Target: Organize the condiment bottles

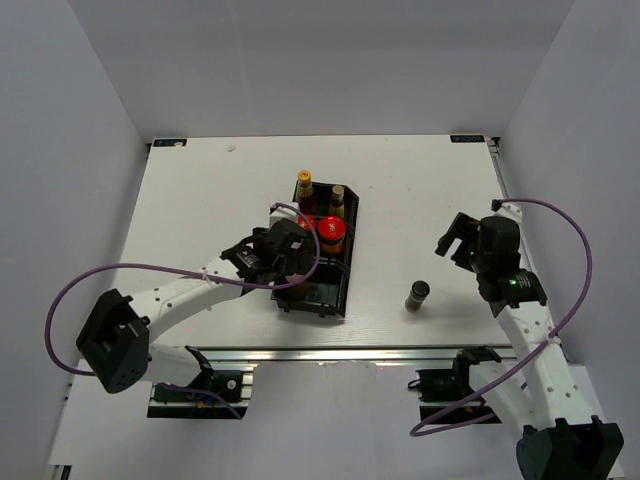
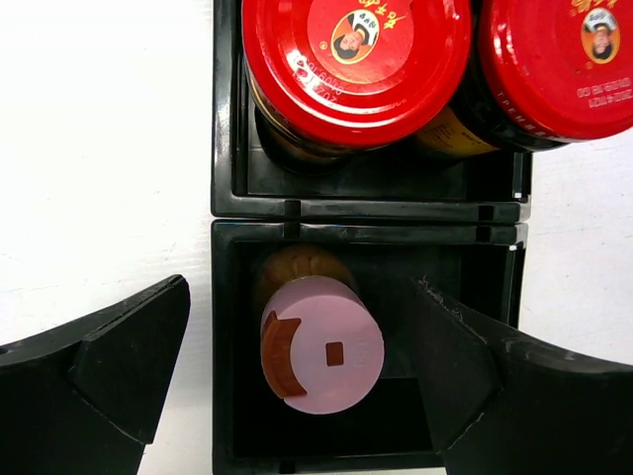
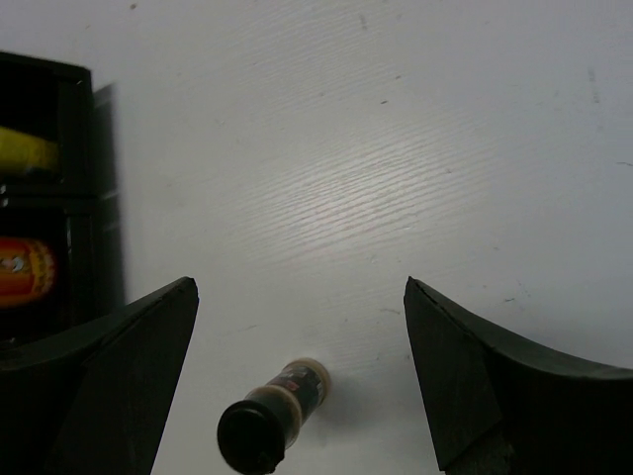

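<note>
The black bin (image 1: 338, 292) lies mid-table. Two slim brown bottles (image 1: 304, 187) (image 1: 338, 200) stand in its far compartment. Two red-lidded jars (image 2: 356, 64) (image 2: 559, 64) fill the middle one; both of them (image 1: 332, 232) show from above. My left gripper (image 2: 302, 346) is open above the near compartment, its fingers either side of the upright pink-capped bottle (image 2: 321, 341) and apart from it. The black-capped bottle (image 1: 417, 295) stands alone on the table right of the bin. My right gripper (image 1: 460, 238) is open and empty beyond it; the bottle (image 3: 272, 416) sits low between its fingers.
The bin's divider wall (image 2: 366, 210) separates the pink-capped bottle from the red jars. The bin's right edge (image 3: 79, 148) shows at the left of the right wrist view. The white table (image 1: 200, 200) is bounded by grey walls on three sides.
</note>
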{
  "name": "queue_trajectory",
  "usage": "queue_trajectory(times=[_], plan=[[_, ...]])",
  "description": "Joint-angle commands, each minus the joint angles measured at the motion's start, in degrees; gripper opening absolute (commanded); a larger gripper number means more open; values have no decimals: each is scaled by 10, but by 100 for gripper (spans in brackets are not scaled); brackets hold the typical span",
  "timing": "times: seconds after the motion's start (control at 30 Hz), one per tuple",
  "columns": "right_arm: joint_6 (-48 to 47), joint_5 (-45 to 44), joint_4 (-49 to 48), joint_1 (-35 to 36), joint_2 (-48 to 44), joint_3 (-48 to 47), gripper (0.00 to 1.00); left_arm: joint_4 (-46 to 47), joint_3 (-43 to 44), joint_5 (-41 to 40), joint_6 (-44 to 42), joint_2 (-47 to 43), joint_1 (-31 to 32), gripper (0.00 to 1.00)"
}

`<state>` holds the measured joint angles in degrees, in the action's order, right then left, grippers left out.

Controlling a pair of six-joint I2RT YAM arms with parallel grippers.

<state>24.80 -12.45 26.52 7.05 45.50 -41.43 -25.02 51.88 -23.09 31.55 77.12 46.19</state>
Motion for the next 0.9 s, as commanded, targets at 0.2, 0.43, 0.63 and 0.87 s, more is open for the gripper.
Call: queue_trajectory(times=[0.2, 0.43, 0.63, 0.87], plan=[[-39, 66, 70, 109, 18, -23, 89, 9, 35, -40, 1, -98, -3, 98], [2, 41, 86, 186, 42, 13, 89, -37, 44, -11, 48, -100, -94, 98], [43, -16, 117, 231, 64, 28, 87, -28, 8, 44, 75, -105, -192, 98], [75, -64, 116, 256, 80, 36, 79, -33, -20, 24, 88, -128, -218, 98]])
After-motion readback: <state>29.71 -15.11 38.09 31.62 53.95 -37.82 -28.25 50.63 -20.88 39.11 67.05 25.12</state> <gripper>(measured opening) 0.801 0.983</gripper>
